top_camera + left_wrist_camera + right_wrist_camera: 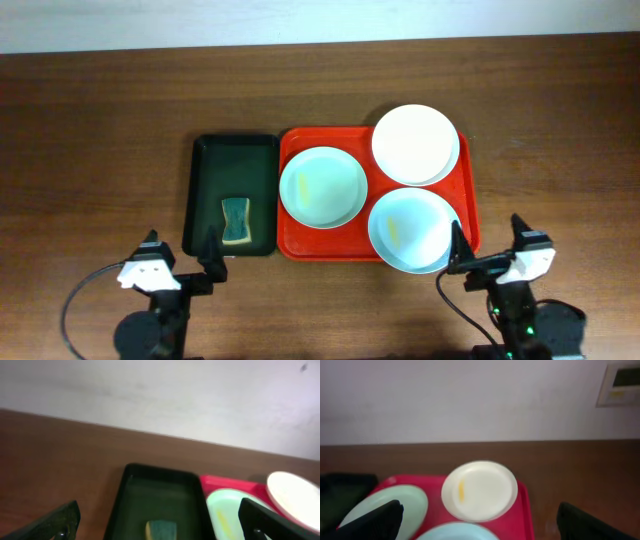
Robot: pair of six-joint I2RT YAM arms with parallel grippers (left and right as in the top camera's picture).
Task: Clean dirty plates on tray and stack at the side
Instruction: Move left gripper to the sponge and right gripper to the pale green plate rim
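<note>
the red tray (300, 238) lies on the brown wooden counter (100, 130), a little right of the middle, its left edge just beside a narrower dark green tray (225, 165). all three plates are on the red tray. a pale mint plate (323, 187) sits by the tray's left edge, with a faint yellow smear on it. the white plate (415, 145) is at the tray's far right corner, its rim riding over the tray's far edge; the right wrist view shows a short yellow streak on it. a second mint plate (410, 230) fills the near right corner, reaching past the tray's near edge, with a yellow smear left of its centre. a green-topped yellow sponge (235, 220) lies in the green tray toward its near edge. the left claw (183, 252) hovers at the green tray's near edge, fingers spread wide apart and gripping nothing. the right claw (490, 240) hangs at the red tray's near right corner, fingers likewise wide apart and empty, one finger close by the near mint plate.
</note>
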